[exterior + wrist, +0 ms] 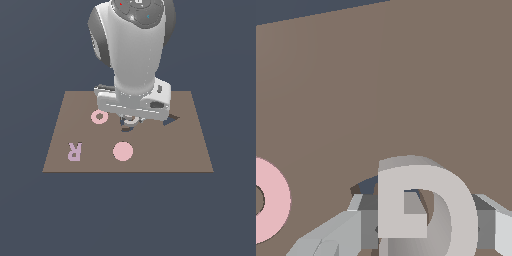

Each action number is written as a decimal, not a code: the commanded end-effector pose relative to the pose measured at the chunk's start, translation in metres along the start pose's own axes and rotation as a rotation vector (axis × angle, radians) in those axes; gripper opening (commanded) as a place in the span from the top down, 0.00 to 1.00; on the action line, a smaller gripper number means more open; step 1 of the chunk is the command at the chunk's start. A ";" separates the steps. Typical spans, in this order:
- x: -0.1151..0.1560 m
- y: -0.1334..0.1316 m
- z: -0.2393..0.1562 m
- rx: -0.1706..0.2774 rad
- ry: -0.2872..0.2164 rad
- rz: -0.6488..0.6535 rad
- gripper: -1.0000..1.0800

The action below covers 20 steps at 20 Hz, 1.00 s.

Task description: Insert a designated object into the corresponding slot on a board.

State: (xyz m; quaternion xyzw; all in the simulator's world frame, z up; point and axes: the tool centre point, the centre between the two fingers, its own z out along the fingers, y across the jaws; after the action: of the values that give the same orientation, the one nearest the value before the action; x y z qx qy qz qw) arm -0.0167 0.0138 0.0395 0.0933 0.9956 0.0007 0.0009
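Board (190,150): flat brown rectangular panel on a dark blue-grey ground; serves as the landmark for all entries below.

Gripper (131,121): Panda arm's grey-white hand, lowered over the board's middle, toward its far half. In the wrist view the gripper (421,227) has a finger (336,235) on one side of the G block and a second finger on the other side, each pressed against the block, so the gripper is clamped on it.

G block (428,210): pale grey-white raised letter, held between the fingers just above the board's middle. In the exterior view only a small pale part of the G block (130,119) shows beneath the hand.

Slot (368,186): dark recess in the board, directly beneath the G block and mostly covered by it; only a dark sliver shows at the block's edge. Whether the block is seated in it cannot be told.

Pink ring (99,117): on the board, near the gripper, on the exterior view's left.

Pink disc (123,151): on the board's near half, near the middle.

Lilac R (75,150): near the board's near corner, on the exterior view's left.

Triangular recess (172,119): dark, on the board, on the exterior view's right of the gripper.
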 end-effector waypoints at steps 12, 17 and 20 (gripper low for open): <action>-0.012 -0.012 -0.001 0.000 0.000 -0.236 1.00; -0.014 -0.013 -0.001 0.000 0.001 -0.266 1.00; -0.014 -0.013 -0.001 0.000 0.001 -0.270 1.00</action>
State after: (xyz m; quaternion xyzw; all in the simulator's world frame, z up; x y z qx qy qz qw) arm -0.0053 -0.0017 0.0401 -0.0397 0.9992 0.0005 0.0005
